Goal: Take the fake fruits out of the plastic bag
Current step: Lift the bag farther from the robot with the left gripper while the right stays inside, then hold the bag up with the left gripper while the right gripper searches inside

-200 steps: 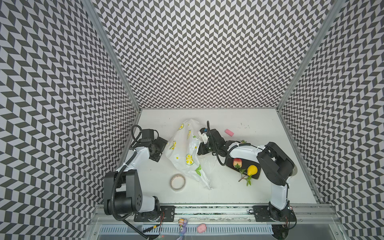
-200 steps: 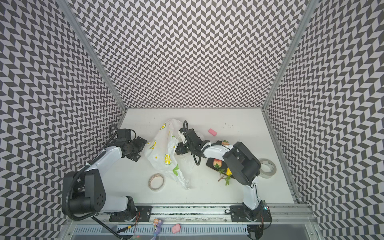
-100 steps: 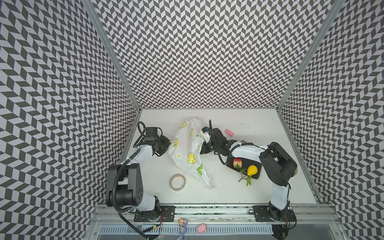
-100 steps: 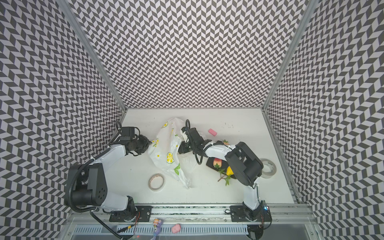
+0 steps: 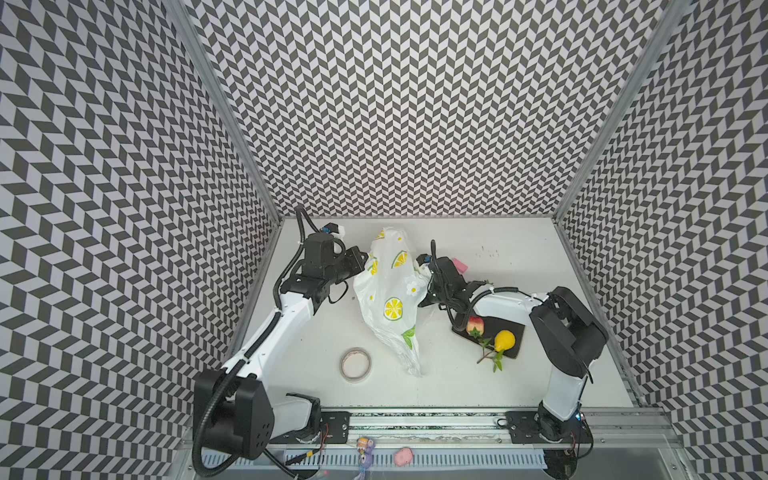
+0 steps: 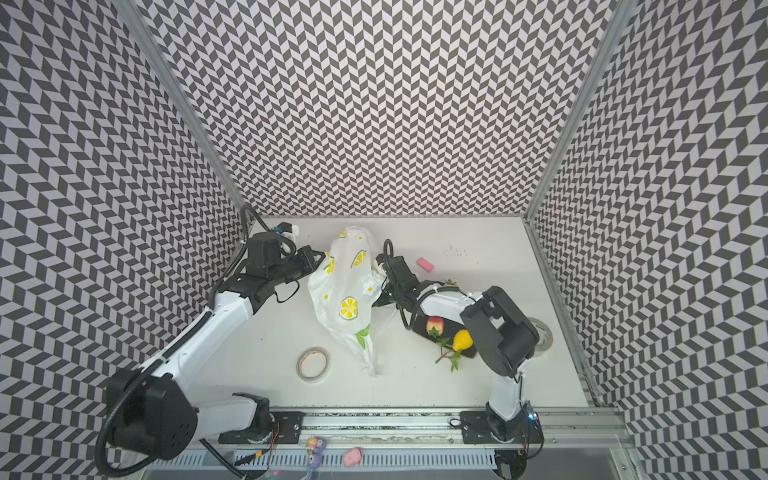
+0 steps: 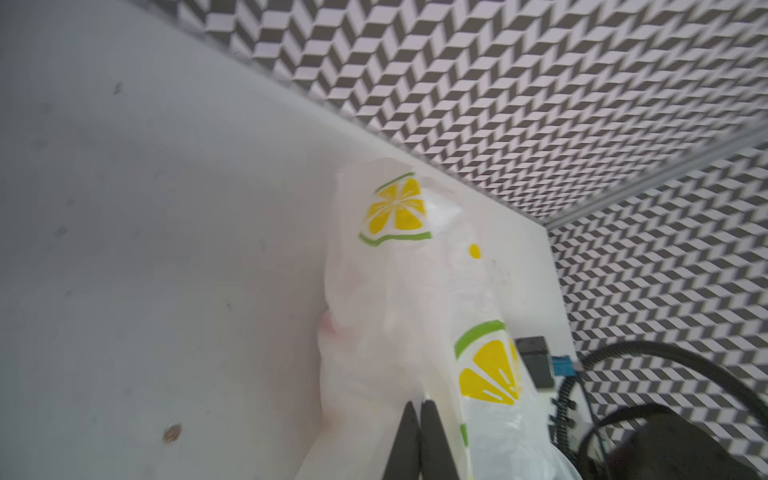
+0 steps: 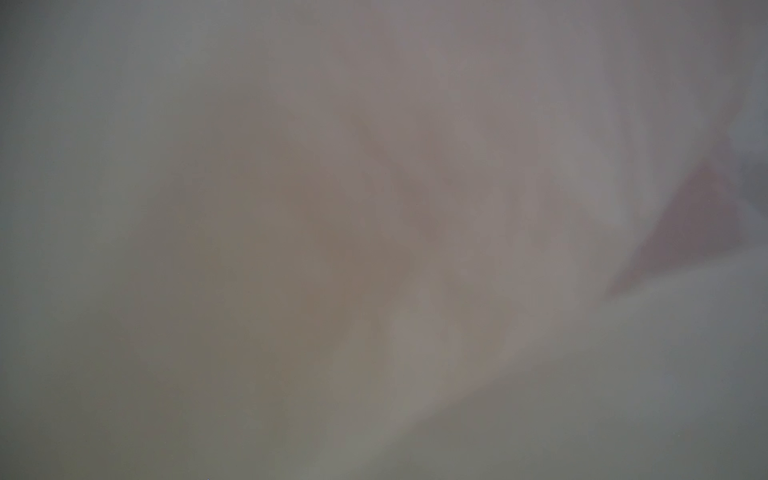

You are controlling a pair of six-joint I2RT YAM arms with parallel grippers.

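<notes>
At left edge of plastic bag (image 5: 390,286), left tool (image 5: 365,260) clenched, right tool (image 5: 424,298) opposite, grip unclear

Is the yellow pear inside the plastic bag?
No, in a top view the yellow pear lies on the dark tray, apart from the plastic bag.

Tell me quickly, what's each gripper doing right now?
Left gripper: closed, apparently pinching the bag at its edge.
Right gripper: mostly hidden at the bag's right side; cannot be told.

Red fruit (image 5: 475,324) and yellow pear (image 5: 504,340) lie outside the crumpled plastic bag (image 5: 390,299).
</notes>
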